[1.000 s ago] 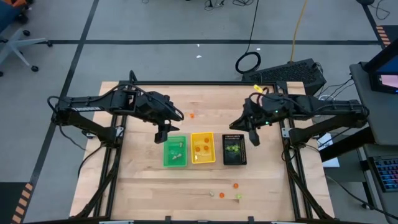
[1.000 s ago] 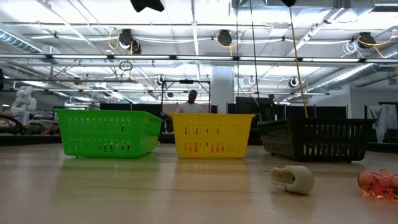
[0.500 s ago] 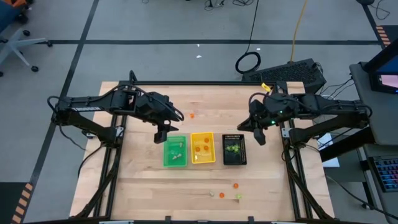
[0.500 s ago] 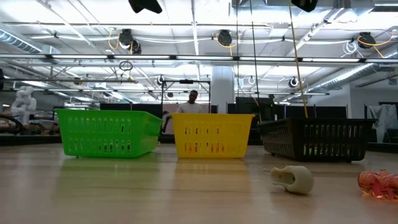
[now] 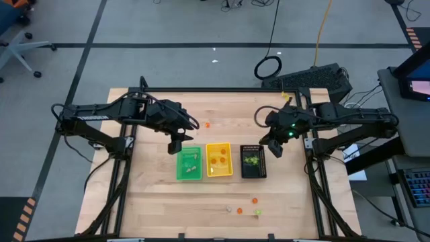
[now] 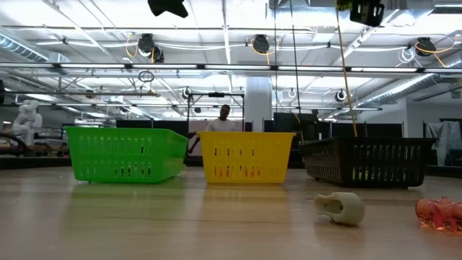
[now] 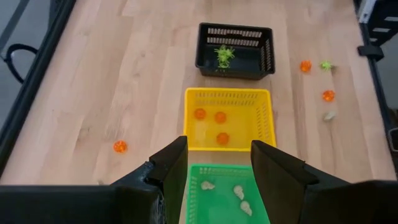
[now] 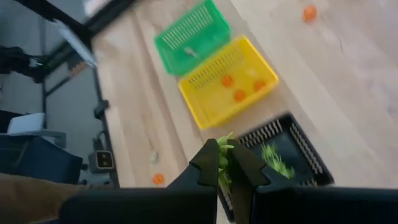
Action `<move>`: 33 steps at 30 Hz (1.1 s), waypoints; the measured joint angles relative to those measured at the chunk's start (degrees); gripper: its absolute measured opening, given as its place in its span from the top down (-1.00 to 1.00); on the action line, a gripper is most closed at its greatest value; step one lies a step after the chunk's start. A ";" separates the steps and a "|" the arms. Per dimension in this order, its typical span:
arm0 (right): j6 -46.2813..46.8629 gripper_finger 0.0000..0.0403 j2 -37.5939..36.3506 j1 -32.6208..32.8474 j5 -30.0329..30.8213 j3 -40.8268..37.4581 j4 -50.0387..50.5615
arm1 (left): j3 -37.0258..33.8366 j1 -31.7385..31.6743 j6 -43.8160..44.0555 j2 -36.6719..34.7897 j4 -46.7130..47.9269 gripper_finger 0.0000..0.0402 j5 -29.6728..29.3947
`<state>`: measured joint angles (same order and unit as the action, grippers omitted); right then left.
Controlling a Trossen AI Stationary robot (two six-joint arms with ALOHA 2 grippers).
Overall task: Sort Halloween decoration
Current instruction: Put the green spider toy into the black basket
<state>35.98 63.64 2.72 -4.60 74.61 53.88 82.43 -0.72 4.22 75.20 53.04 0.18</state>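
- The right hand [image 8: 227, 163], clenched on a yellow-green trinket [image 8: 222, 149], hangs above the black tray [image 5: 253, 161].
- The left hand [image 7: 217, 163] hangs with fingers parted, holding nothing, over the green tray [image 5: 189, 163].
- Orange trinkets [image 7: 210, 123] lie in the yellow tray [image 5: 219, 159]; a few loose ones [image 5: 243, 206] sit near the wooden counter's [image 5: 154, 188] front edge.
- Beyond, a grey floor [image 5: 168, 60], a coiled cable [image 5: 269, 67], and a person [image 6: 224, 119] under ceiling lights.
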 joint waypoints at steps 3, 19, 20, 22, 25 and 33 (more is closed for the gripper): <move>3.24 0.99 2.05 0.01 0.00 0.00 3.21 | 0.00 -0.01 0.03 0.00 -0.14 0.11 -0.96; 5.28 0.99 15.55 0.01 -0.20 0.00 6.45 | 0.00 -0.01 0.05 0.04 -0.20 0.11 -2.45; 5.19 0.99 16.25 0.01 -0.42 0.00 6.44 | 0.00 0.00 0.05 0.04 -0.20 0.11 -2.45; 4.96 0.99 17.79 0.02 -1.47 0.00 6.41 | 0.00 -0.01 0.07 0.04 -0.20 0.11 -2.45; 4.58 0.99 19.85 0.02 -1.51 0.00 6.43 | 0.00 -0.01 0.07 0.04 -0.20 0.11 -2.45; 1.25 0.99 24.36 0.02 -1.32 0.00 6.33 | 0.00 -0.01 0.12 0.04 -0.16 0.11 -2.45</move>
<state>37.23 88.00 2.74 -5.92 74.61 60.21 82.43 -0.73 4.34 75.24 52.88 -2.26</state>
